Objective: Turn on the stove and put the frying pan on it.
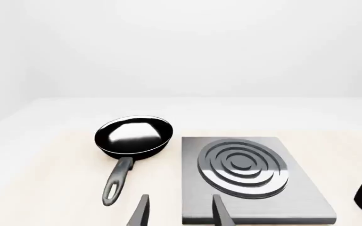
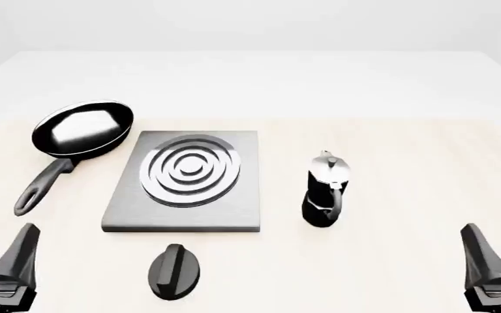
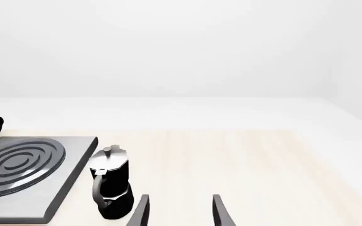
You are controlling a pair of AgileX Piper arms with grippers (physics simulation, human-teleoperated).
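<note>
Your bench (image 2: 390,215) holds:
- stove (image 2: 233,212) left of centre, knob (image 2: 175,271) apart at the near edge
- frying pan (image 2: 83,128) beside the stove's far-left corner
- moka pot (image 2: 325,192) right of the stove

Your left gripper (image 1: 177,213) and right gripper (image 3: 177,213) gape, holding nothing.

A moka pot (image 2: 325,192) stands upright on the table (image 2: 390,150), a little right of the middle of the surface and nearer the near edge than the far one. Its lower body is black and its upper part and lid are silver, with a small knob on top. A black handle shows on its side. The table has a pale wood-coloured top, and a band along its far edge looks white.
</note>
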